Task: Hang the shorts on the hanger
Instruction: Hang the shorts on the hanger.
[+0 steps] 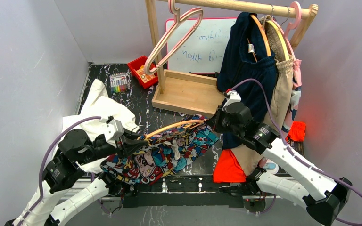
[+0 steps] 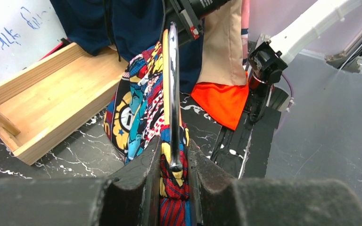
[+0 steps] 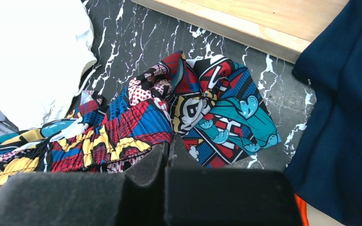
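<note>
**Shorts draped over the hanger, with one tool at each end**

The shorts point(image 1: 169, 150) are held bunched above the surface point(image 1: 147, 106), just on the near side of the wooden base point(image 1: 188, 92). They hang over the hanger point(image 1: 172, 126), whose light-orange arc shows above the print and runs roughly along the base's near edge. The left tool point(image 1: 131, 142) sits at the hanger end farther from the base. In the left wrist view its jaws stand only narrowly apart, clamped on the hanger's wooden body together with a fold of printed cloth. The right tool point(image 1: 213, 123) meets the other end, close by the base's near corner. Its jaws are fully closed, with the fingertips at the fabric's edge in the right wrist view. Whether anything is pinched between them cannot be told.

Handling, as a judgement: the shorts are light, soft and limp, so they will likely sag under their own weight and may slide along a smooth bar. A gathered edge such as the waistband or a hem should give the firmest hold. The hanger is slim, stiff and light, and is best taken by the hook or a bar end. Cloth trapped against the hanger will be dragged along with it
</note>
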You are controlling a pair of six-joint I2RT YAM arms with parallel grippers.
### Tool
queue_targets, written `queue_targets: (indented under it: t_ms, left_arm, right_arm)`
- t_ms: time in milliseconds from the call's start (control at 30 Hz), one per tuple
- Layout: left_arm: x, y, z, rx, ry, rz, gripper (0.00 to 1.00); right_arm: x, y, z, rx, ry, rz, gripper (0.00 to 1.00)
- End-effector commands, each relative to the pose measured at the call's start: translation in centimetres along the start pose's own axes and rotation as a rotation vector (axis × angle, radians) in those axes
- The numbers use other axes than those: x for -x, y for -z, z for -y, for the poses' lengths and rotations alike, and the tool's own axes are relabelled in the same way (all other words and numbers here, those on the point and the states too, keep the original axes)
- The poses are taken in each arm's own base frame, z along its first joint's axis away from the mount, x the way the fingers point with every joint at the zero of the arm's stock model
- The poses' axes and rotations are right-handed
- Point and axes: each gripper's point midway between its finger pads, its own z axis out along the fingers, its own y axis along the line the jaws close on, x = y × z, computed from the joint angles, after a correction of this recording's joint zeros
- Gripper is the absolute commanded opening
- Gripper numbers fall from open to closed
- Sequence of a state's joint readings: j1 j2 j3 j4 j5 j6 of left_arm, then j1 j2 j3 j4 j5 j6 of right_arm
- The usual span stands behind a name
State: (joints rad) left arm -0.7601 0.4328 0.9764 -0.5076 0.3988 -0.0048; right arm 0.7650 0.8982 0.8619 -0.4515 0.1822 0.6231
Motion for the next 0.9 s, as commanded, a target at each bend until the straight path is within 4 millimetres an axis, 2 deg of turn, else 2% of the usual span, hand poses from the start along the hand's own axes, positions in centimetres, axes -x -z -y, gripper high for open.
queue_targets:
  t_ms: [0,200,500,700,867]
  left_arm:
    - [1.5,0.5,0.4,-0.019,-0.052,0.015,0.0]
    - [-0.3,-0.1,-0.3,-0.008,-0.056,-0.067,0.0]
    - [-1.8,-1.3,-2.8,0.079,-0.107,-0.139,0.0]
    - [-1.4,-2.9,-3.4,0.072,-0.114,-0.123,0.0]
    - [-1.2,-5.1,-2.3,-0.025,-0.061,-0.104,0.0]
  right_arm:
    - [3.0,1.6,1.2,-0.081,0.016,0.092,0.0]
    - [4.0,2.9,0.8,-0.079,0.033,0.107,0.0]
    - [4.6,4.8,-0.2,-0.045,0.077,0.077,0.0]
    - [4.4,6.0,-3.2,0.094,0.111,0.002,0.0]
    - [5.4,8.0,-8.5,0.369,0.115,0.012,0.0]
